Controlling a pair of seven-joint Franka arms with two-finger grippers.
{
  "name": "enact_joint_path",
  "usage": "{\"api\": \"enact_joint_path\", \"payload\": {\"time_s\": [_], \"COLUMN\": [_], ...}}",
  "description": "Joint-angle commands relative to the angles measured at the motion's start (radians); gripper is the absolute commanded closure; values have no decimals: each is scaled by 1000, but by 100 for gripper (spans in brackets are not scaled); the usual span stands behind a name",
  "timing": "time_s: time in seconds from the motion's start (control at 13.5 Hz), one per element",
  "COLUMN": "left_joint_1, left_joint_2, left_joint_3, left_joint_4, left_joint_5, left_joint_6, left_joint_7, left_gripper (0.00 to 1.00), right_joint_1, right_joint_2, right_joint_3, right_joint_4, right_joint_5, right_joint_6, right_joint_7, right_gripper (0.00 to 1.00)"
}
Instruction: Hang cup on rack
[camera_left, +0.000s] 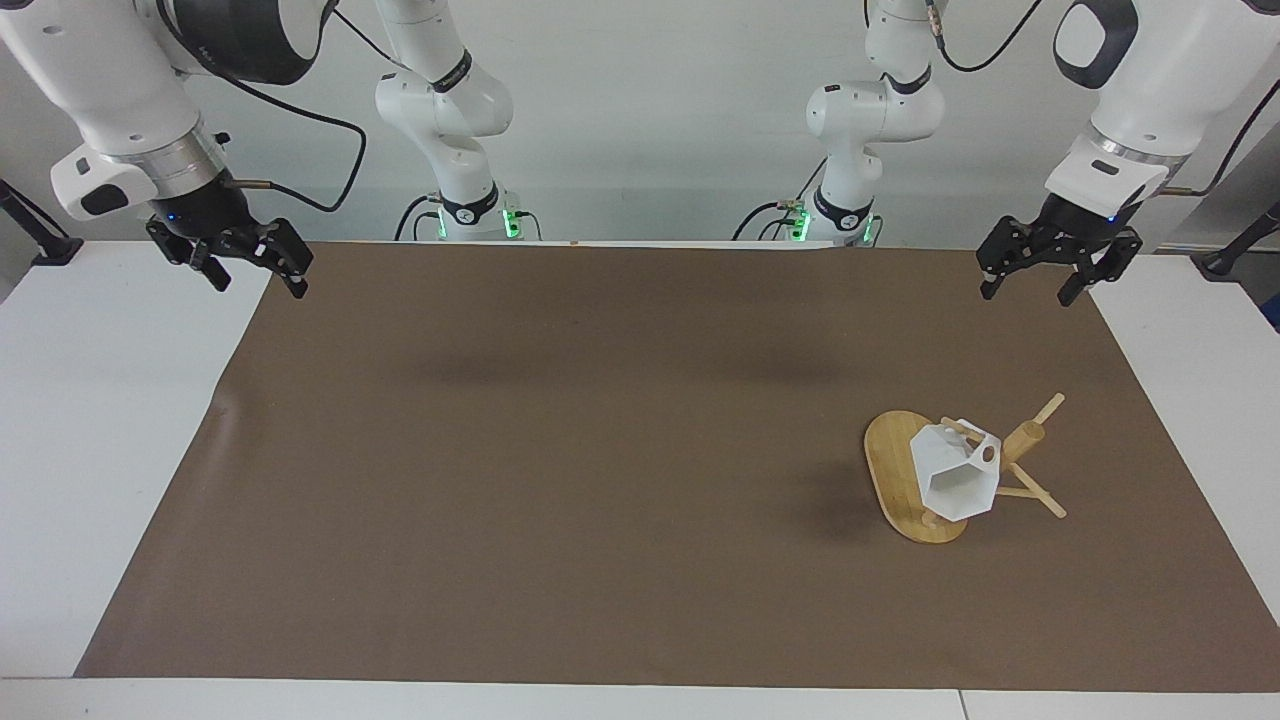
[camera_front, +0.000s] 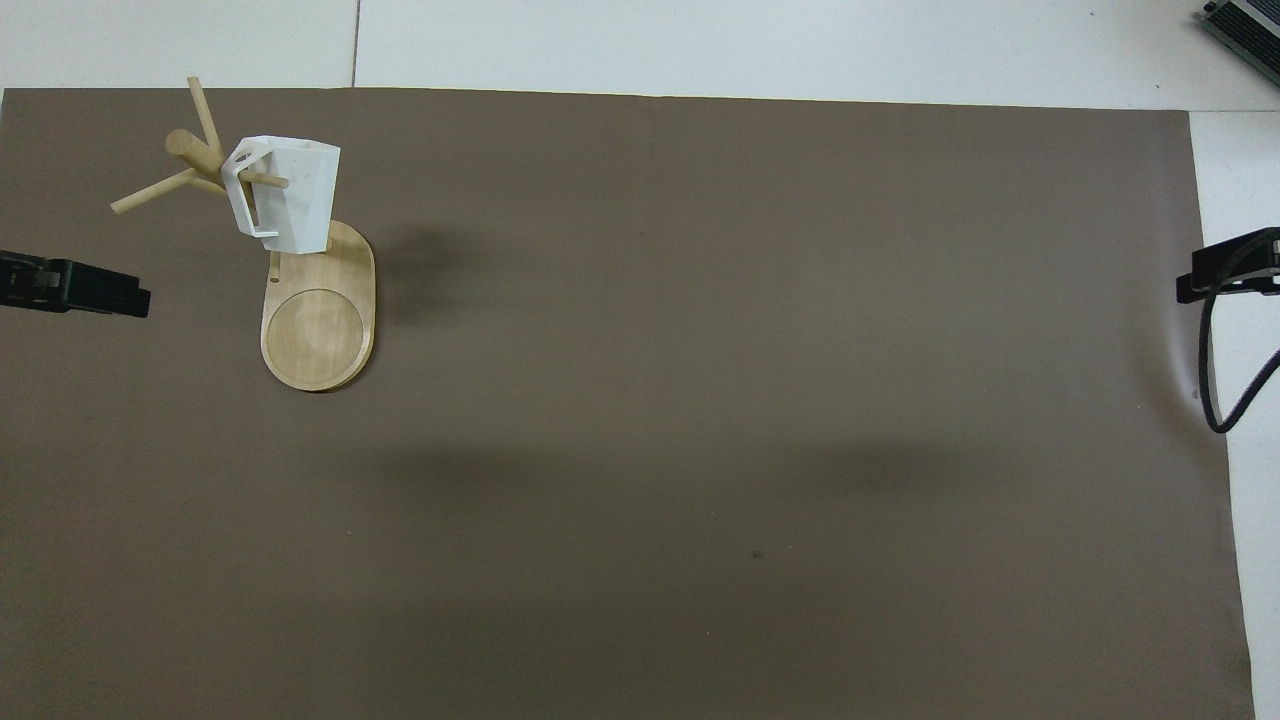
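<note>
The white faceted cup hangs by its handle on a peg of the bamboo rack, toward the left arm's end of the table. In the overhead view the cup sits tilted above the rack's oval base, with the post and other pegs beside it. My left gripper is open and empty, up in the air over the mat's end on the left arm's side, apart from the rack. My right gripper is open and empty over the mat's side edge at the right arm's end, where that arm waits.
A brown mat covers most of the white table. A black cable hangs from the right arm at its end of the table. A grey device lies at the table's corner farthest from the robots.
</note>
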Motion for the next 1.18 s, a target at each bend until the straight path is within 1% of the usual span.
{"api": "enact_joint_path", "payload": {"time_s": [0.0, 0.15, 0.3, 0.37, 0.59, 0.96, 1.11], "left_joint_1": [19, 19, 17, 17, 17, 39, 39], "left_joint_2": [66, 50, 27, 19, -6, -9, -10], "left_joint_3": [-2, -3, -5, -8, -5, -3, -3], "left_joint_4": [133, 130, 90, 73, 30, 24, 19], "left_joint_5": [15, 38, 63, 63, 63, 55, 55], "left_joint_6": [-120, -125, -115, -105, -112, -82, -95], "left_joint_7": [9, -4, -117, -132, -124, -114, -78], "left_gripper": [0, 0, 0, 0, 0, 0, 0], "right_joint_1": [-6, -6, -6, -6, -6, -6, -6], "right_joint_2": [-24, -24, -23, -24, -23, -24, -24], "right_joint_3": [0, 0, 0, 0, 0, 0, 0], "right_joint_4": [-27, -27, -27, -27, -27, -27, -27], "right_joint_5": [24, 24, 24, 24, 24, 24, 24], "right_joint_6": [-2, -2, -2, -2, -2, -2, -2], "right_joint_7": [-16, -16, -16, -16, -16, -16, -16], "right_gripper": [0, 0, 0, 0, 0, 0, 0]}}
